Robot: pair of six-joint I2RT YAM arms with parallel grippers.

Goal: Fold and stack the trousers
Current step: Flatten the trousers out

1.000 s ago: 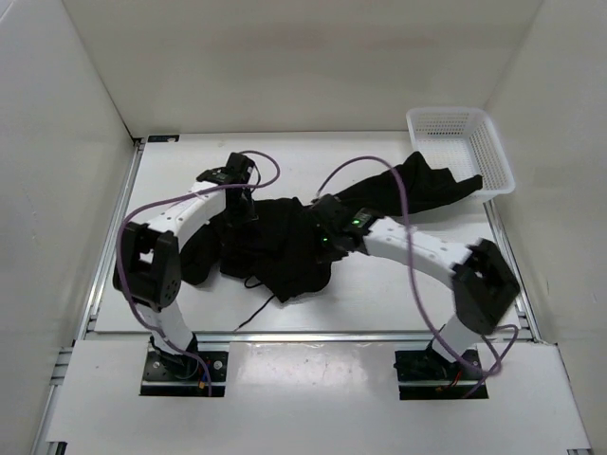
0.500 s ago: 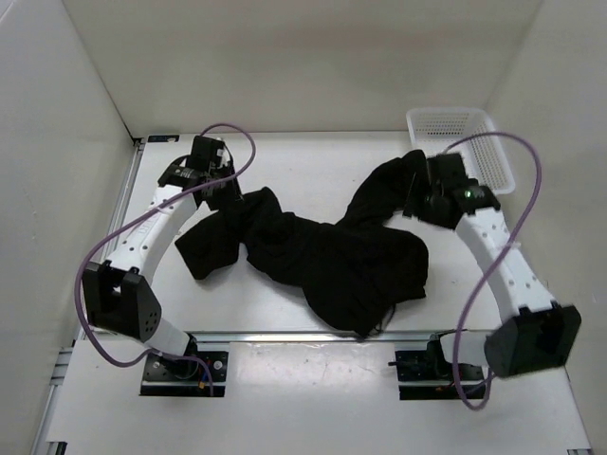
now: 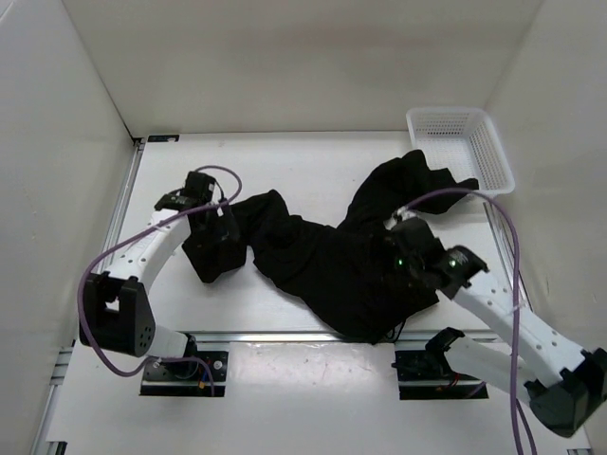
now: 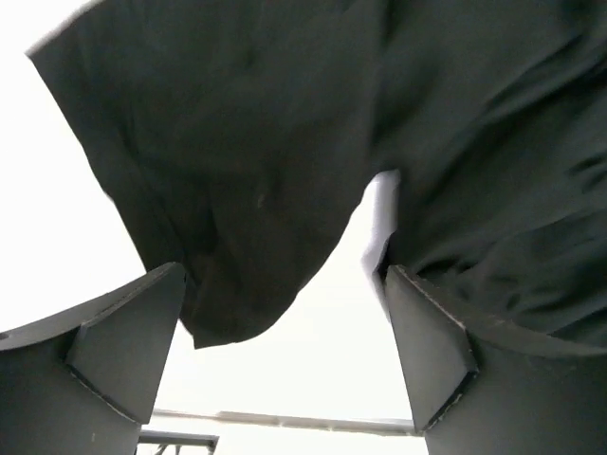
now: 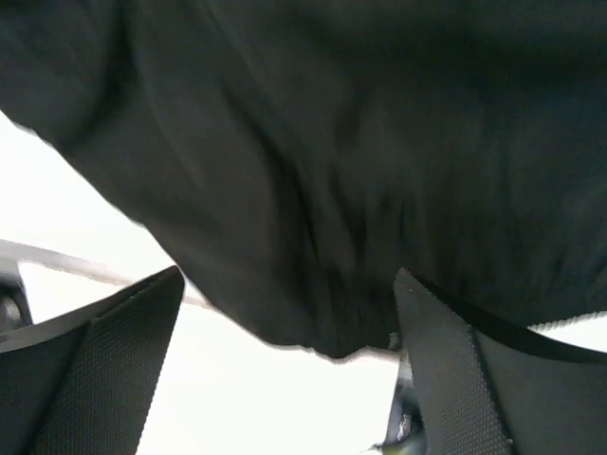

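The black trousers (image 3: 327,261) lie spread and wrinkled across the middle of the table, one leg reaching left and the other reaching back right to the basket. My left gripper (image 3: 225,230) hovers over the left leg's end. In the left wrist view the left gripper (image 4: 285,355) is open, with bare table between its fingers (image 4: 123,346) and the trousers (image 4: 285,142) just ahead. My right gripper (image 3: 400,249) is over the trousers' right side. In the right wrist view the right gripper (image 5: 285,374) is open and holds nothing, with the trousers (image 5: 360,171) in front.
A white mesh basket (image 3: 455,123) stands at the back right corner, and a trouser leg end touches its front rim. White walls close in the table on three sides. A metal rail (image 3: 285,334) runs along the near edge.
Both grippers pulled the bunched trousers apart toward the left and right, then opened and let go. The right arm swung back toward the near side and the left arm drew nearer too.
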